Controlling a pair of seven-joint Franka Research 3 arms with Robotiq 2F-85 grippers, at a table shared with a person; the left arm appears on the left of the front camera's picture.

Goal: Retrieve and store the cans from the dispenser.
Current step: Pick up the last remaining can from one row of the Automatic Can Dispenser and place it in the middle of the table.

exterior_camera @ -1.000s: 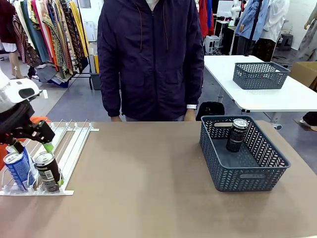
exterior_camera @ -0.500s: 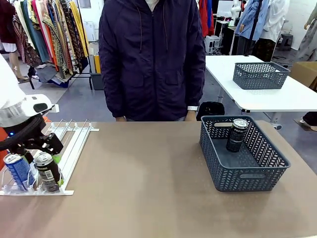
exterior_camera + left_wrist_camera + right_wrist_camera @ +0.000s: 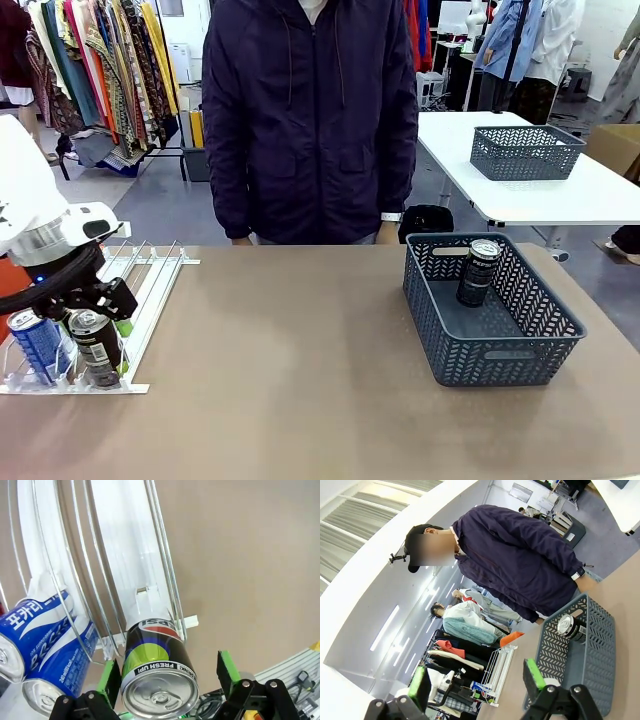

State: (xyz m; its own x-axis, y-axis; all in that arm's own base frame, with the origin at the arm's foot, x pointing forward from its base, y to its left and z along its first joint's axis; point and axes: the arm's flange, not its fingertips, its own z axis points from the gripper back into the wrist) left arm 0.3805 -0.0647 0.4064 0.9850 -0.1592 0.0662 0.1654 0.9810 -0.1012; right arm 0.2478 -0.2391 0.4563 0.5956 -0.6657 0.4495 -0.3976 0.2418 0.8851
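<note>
Now the left gripper (image 3: 97,318) has come lower and a little toward the table's middle, so it stands over the dark can (image 3: 98,348) at the front end of the dispenser (image 3: 150,285). Its jaws are fully apart, one green pad at each side of the can, and they grip nothing yet (closing seems the next step). The wrist points steeply downward. A blue can (image 3: 37,345) waits just beside. A stored can (image 3: 478,270) stands in the basket (image 3: 500,350). The right gripper (image 3: 477,680) hangs wide apart and empty.
</note>
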